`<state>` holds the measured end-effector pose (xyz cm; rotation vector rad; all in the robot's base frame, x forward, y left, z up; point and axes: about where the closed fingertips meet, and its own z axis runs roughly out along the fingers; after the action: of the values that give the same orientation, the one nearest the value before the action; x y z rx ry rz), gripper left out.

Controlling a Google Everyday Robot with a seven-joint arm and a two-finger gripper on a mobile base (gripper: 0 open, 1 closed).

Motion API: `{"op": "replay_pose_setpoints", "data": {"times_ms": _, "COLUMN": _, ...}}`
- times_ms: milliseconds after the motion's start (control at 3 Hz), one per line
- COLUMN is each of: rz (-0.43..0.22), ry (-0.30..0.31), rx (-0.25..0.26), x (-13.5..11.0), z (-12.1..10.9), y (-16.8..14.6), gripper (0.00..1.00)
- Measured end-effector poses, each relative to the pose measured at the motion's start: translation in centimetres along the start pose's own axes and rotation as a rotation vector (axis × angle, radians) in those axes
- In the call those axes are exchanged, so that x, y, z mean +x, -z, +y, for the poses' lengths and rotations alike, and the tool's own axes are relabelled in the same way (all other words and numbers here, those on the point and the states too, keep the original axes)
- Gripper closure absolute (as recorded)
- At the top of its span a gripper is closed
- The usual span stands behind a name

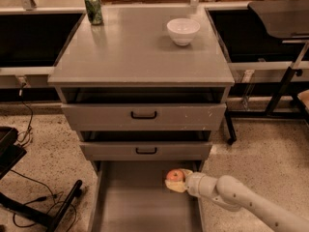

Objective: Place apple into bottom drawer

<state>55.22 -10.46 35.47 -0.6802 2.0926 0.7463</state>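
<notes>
Robot's gripper (176, 183) is low on the near right side, over the right edge of the bottom drawer (137, 204). Its fingers are closed around the apple (175, 175), as far as I can tell, since the apple hides part of them. The apple is red with a bit of yellow. It is held just above the far right corner of the drawer's flat grey floor, close to the right wall. It does not seem to be touching the floor of the drawer.

The pale arm (241, 199) comes in from the near right.

The bottom drawer is pulled far out toward the near side. Above it are the middle drawer (111, 151) and the top drawer (96, 116), each with a black handle.

On top of the cabinet (135, 57) stands a white bowl (183, 30) at the far right and a green can (93, 8) at the far left corner. They are well apart.

Black wires (36, 197) lie on the speckled ground (260, 153) to the left.
</notes>
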Motion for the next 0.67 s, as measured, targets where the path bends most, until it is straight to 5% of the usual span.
{"op": "replay_pose_setpoints", "data": {"times_ms": 667, "rz": 0.050, "ry": 0.018, "rx": -0.077, "x": 10.6, "z": 1.0, "y": -11.4, "gripper": 1.00}}
